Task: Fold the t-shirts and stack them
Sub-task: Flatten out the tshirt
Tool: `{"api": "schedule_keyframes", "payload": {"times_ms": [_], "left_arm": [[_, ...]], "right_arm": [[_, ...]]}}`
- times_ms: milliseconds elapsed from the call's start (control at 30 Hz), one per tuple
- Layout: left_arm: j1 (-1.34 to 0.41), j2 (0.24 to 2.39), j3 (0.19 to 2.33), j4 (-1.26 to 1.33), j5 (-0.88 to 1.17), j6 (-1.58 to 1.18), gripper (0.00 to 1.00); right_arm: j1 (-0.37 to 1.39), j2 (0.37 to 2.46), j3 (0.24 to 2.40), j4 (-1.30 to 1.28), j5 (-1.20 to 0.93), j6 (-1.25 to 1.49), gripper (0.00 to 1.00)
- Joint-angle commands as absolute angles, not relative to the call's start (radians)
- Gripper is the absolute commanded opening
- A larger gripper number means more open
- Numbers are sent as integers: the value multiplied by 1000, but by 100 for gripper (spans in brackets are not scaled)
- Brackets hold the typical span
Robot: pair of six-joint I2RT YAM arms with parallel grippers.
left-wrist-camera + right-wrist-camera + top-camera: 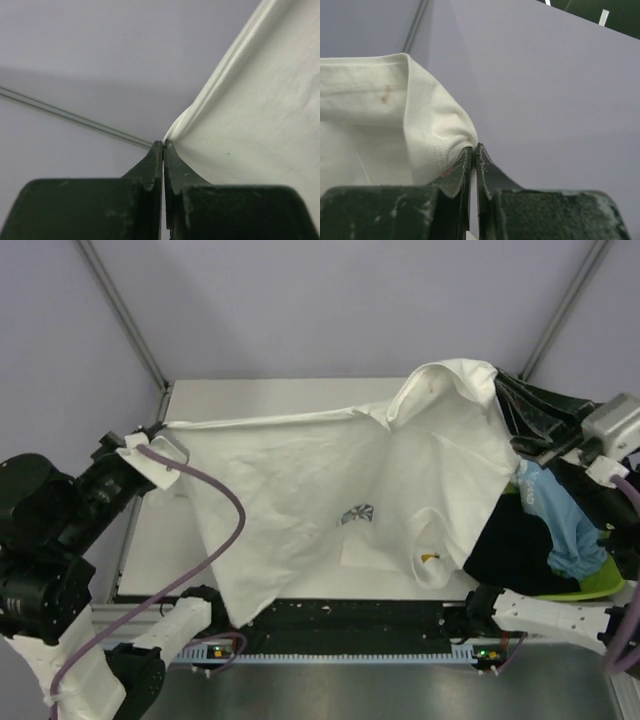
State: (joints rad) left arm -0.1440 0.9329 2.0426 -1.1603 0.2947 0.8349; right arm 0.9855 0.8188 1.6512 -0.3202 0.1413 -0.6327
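Left gripper (pixel 163 146): jaws pressed together on a hem corner of the white t-shirt (pixel 300 490). Right gripper (pixel 472 150): likewise pinched, on a stitched edge of it at the far right. The shirt is spread between the 2 over the table (pixel 250 395), with its lower corner reaching the near rail. Small dark-blue print (pixel 357 513) mid-cloth (too small to read), and an orange mark (pixel 430 557) lower right. Light blue t-shirt (pixel 565 525) and black t-shirt (pixel 510 550) are heaped at the lime-green tray (pixel 592 587) on the right.
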Motion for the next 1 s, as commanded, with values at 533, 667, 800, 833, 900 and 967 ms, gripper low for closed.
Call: {"api": "schedule_keyframes", "payload": {"times_ms": [533, 667, 800, 833, 900, 967], "left_arm": [[-153, 1584, 1824, -677, 255, 807, 0], [-179, 1849, 1923, -568, 160, 801, 0], [-210, 2075, 2077, -488, 33, 824, 0], [-218, 2123, 2100, -453, -27, 836, 0], [-225, 2195, 2124, -356, -108, 854, 0], [-233, 2250, 2138, -270, -162, 883, 0]], "right_arm": [[247, 1541, 1629, -8, -232, -447, 0], [187, 1744, 1660, 139, -239, -468, 0], [149, 1926, 1715, 267, -245, -447, 0], [140, 1968, 1732, 291, -238, -431, 0], [132, 2038, 1770, 337, -210, -422, 0], [129, 2112, 1818, 362, -178, -433, 0]]}}
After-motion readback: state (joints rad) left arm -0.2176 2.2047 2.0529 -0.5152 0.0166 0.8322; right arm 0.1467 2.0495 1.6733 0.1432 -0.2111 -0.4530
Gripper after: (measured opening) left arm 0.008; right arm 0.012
